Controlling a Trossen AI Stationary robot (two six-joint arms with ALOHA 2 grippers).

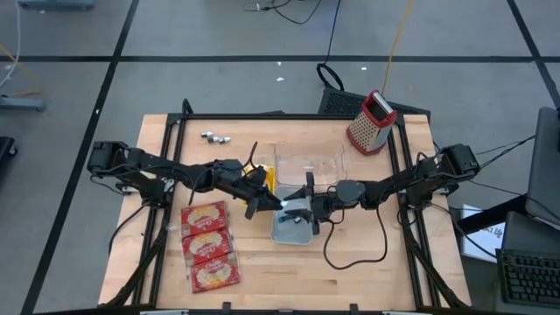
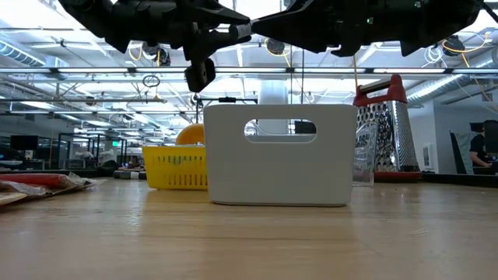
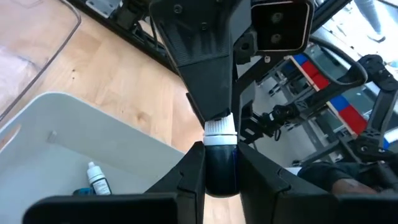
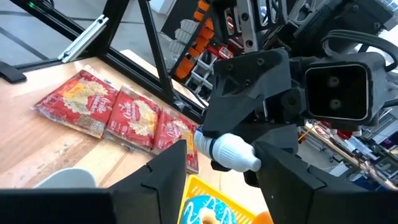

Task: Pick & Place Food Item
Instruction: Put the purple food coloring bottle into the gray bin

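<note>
Left gripper [image 1: 262,203] — over the left edge of the white bin [image 1: 293,229] at mid-table; fingers [image 3: 189,177] closed narrowly on a small dark bottle [image 3: 219,165], clamped at its body with the white cap pointing away from the wrist.

Right gripper [image 1: 302,206] — facing the left gripper head-on above the same bin; fingers [image 4: 165,174] spread apart on either side of the bottle's white cap [image 4: 227,151], with a gap visible on both sides; nothing gripped.

Bottle — held in the air between the two grippers, above the bin and clear of the table; contents and label not legible.

White bin — upright on the wooden table [image 1: 376,262], handle cut-out visible in the low view; a small white dropper bottle [image 3: 97,180] and a small dark bottle lying inside on the floor of the bin.

Other items:
- three red snack packets [image 1: 208,245] in a row on the table, on the left-arm side of the bin, well apart from both grippers;
- yellow basket [image 2: 175,167] just behind the bin, under the left arm;
- clear container [image 1: 308,159] beyond the bin;
- red-handled grater [image 1: 372,121] at the far right corner;
- a few small metal pieces [image 1: 214,136] near the far left edge.
</note>
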